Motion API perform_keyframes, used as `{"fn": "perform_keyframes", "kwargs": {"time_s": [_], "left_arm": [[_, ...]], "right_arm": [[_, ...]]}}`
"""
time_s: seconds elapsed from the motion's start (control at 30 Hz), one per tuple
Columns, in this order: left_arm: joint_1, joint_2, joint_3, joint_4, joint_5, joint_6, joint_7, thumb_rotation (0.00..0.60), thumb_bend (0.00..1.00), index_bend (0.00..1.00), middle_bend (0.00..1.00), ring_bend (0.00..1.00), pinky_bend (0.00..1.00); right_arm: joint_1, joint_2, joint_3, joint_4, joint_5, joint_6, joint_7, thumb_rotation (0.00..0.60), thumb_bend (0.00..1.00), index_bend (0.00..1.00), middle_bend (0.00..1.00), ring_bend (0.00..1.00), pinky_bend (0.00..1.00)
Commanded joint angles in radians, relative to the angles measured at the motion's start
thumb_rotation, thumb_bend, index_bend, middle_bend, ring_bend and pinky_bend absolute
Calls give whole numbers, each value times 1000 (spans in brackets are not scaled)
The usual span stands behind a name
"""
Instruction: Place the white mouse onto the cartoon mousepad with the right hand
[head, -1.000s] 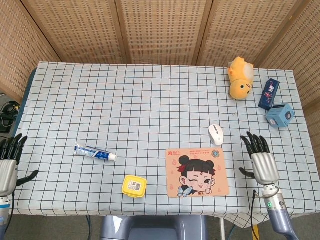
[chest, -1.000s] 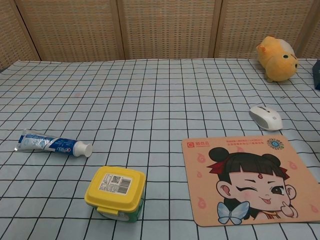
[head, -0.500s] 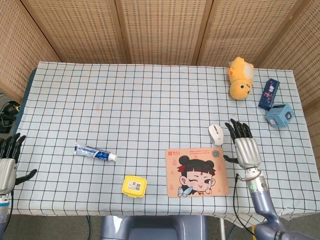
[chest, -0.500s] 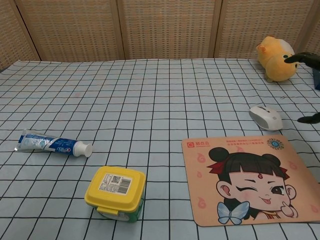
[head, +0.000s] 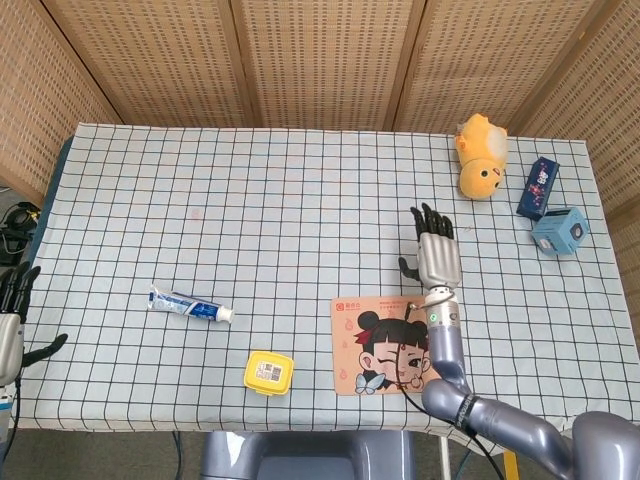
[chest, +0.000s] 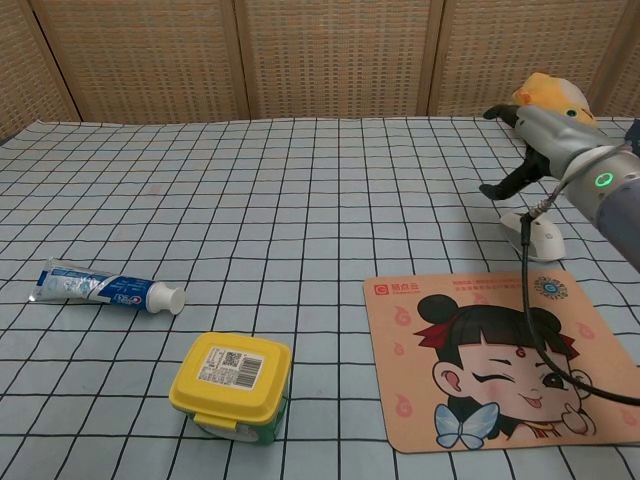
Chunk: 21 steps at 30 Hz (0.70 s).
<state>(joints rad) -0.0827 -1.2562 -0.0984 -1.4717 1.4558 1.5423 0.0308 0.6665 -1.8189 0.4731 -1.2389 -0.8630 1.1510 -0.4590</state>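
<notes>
Right robot hand (head: 436, 255), fingers spread and grasping nothing, hovers right of frame centre above the white mouse (chest: 540, 236), which lies on the checked surface (head: 300, 200) just beyond the upper right corner of the cartoon mousepad (head: 392, 343). Left robot hand (head: 12, 318), lower left edge, is released.

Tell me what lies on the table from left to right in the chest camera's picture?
Toothpaste tube → yellow-lidded container → cartoon mousepad. Further right, the right hand, white mouse and orange plush toy overlap, so their order is unclear.
</notes>
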Motion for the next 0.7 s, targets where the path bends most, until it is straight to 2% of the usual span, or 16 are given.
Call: {"fn": "perform_keyframes", "kwargs": {"time_s": [0.03,0.27,0.43,0.7], "left_arm": [[-1,3,-2,1,-1,-1,-9,600,30,0,0,0,0],[-6,2,-4,9,-13,-19,-21,600,30,0,0,0,0],[-9,0,-4,9,-14,-22,-19,600,31,0,0,0,0],[-10,0,1,2,-8,-22,-15,600,30,0,0,0,0]], "right_arm": [[62,-73,43,125,86,-27,-55,600,502,95,0,0,0],[106,-118,49,253,169,-61,-125,600,500,79,0,0,0],[115,-129,43,275,194,-73,-143,600,476,32,0,0,0],[133,-143,40,321,208,-91,-150,600,437,24,0,0,0]]}}
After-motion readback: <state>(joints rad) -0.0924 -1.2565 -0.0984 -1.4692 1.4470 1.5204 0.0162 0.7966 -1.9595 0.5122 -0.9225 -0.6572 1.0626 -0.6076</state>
